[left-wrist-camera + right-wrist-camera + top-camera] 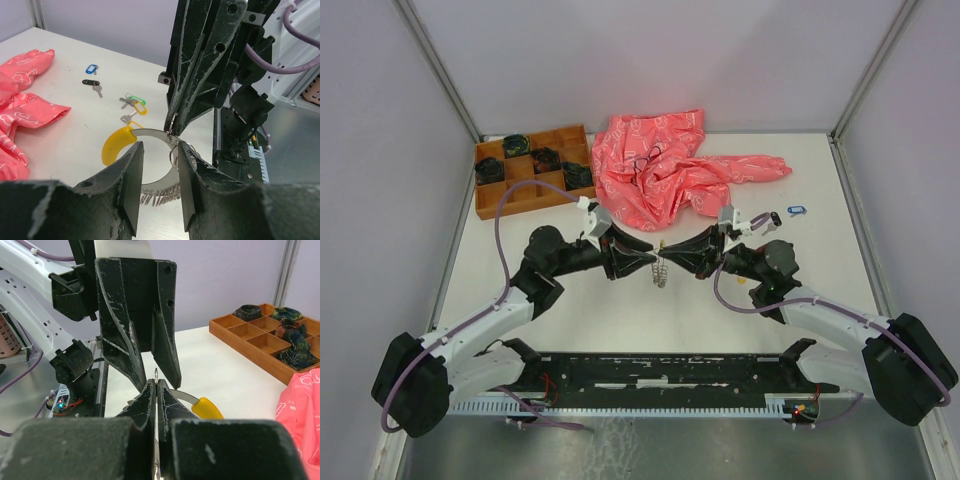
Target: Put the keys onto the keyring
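Note:
The keyring (150, 133), a silvery band with a yellow segment (114, 148) and a coiled stretch, hangs upright between both grippers at mid-table (660, 275). My left gripper (158, 145) is part-way closed, and the smooth band spans the gap between its pads. My right gripper (156, 385) comes from the opposite side, shut on the thin silvery band, whose edge sticks up between its tips. A small wire loop hangs at the band below those tips (172, 131). Loose keys lie on the table behind: blue tag (90, 68), black tag (91, 82), green and yellow tags (135, 105).
A wooden compartment tray (485, 205) with dark coiled bundles sits at the back left. A crumpled pink cloth (660, 170) lies at the back centre. The blue-tagged key (796, 210) lies to the right of the cloth. A black rail (660, 370) runs along the near edge.

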Controlling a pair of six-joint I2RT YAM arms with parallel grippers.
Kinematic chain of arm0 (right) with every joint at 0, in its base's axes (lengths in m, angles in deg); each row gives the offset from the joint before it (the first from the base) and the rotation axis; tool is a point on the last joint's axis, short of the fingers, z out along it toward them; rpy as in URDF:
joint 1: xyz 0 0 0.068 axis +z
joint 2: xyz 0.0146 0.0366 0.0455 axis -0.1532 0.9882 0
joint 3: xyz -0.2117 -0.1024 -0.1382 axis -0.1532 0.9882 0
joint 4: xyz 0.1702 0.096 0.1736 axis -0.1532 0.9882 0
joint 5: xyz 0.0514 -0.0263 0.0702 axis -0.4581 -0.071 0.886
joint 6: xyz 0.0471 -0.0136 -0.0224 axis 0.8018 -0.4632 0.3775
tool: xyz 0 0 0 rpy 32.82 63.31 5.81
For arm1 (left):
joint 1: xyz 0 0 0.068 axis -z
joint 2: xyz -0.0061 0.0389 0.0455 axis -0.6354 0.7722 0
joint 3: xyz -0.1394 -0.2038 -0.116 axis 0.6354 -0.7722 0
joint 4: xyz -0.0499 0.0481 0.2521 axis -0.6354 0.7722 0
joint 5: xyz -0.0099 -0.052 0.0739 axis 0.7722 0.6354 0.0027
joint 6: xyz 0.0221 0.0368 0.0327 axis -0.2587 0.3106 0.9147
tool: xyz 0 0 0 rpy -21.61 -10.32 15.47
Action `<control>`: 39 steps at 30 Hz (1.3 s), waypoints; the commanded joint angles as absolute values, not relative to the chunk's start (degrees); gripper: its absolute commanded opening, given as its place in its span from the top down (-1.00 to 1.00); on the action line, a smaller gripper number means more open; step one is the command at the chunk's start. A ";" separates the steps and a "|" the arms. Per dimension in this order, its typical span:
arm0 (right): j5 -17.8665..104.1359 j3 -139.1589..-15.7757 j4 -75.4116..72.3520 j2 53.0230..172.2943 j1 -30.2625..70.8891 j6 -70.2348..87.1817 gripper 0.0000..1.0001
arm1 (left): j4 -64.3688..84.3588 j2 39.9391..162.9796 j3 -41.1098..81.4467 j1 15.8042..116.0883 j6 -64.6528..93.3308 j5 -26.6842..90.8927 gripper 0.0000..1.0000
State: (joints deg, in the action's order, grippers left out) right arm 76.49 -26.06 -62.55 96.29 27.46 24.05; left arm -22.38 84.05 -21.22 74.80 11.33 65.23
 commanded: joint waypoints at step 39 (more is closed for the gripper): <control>84.40 -29.93 -60.71 96.15 27.75 24.39 0.84 | -16.09 84.97 -14.12 74.61 17.97 72.08 0.95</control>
